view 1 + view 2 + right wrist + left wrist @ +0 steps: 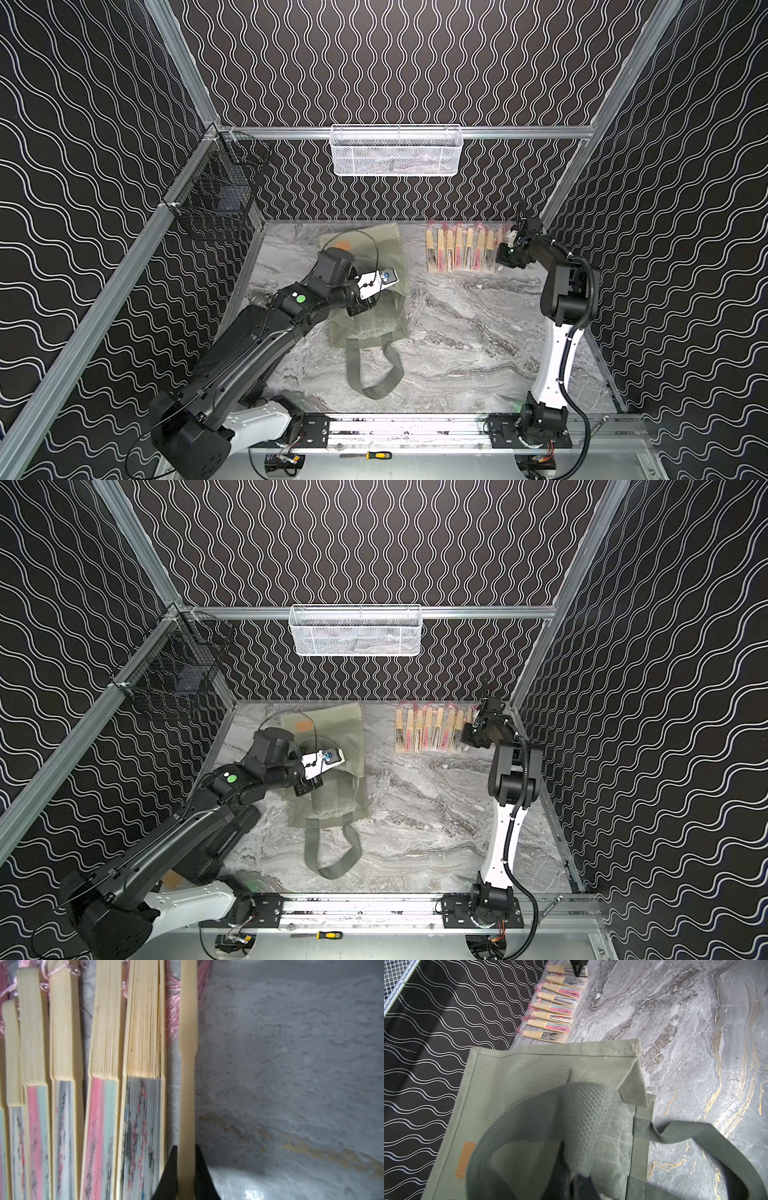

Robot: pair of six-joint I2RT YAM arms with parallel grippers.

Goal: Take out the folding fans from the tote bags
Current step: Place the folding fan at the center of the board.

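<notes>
Right gripper (186,1154): the black jaws are pinched on one folding fan (187,1064), a pale wood stick seen edge-on in the right wrist view with pink tassel threads behind it. I cannot tell whether it rests on the table or is just clear of it. It sits just beside the end of the row of folding fans (459,251), on the side nearest the right wall. The row is closed, laid side by side along the back edge of the marble table (457,332), with the wood ends and tassels toward the back wall and the pink, teal and dark-patterned leaves toward me. Left gripper (577,1186): clenched, with the tote bag (386,249) caught by a strap handle (571,1115) that loops up close to the wrist camera. One corner of the bag mouth is lifted and folded. The bag lies at the back left of the table, a short way from the fans. Its orange mark (466,1159) is on the upper face, and its other strap (374,392) trails loose toward the front. White mesh basket (395,151) on the back rail, black wire basket (216,195) on the left rail.
</notes>
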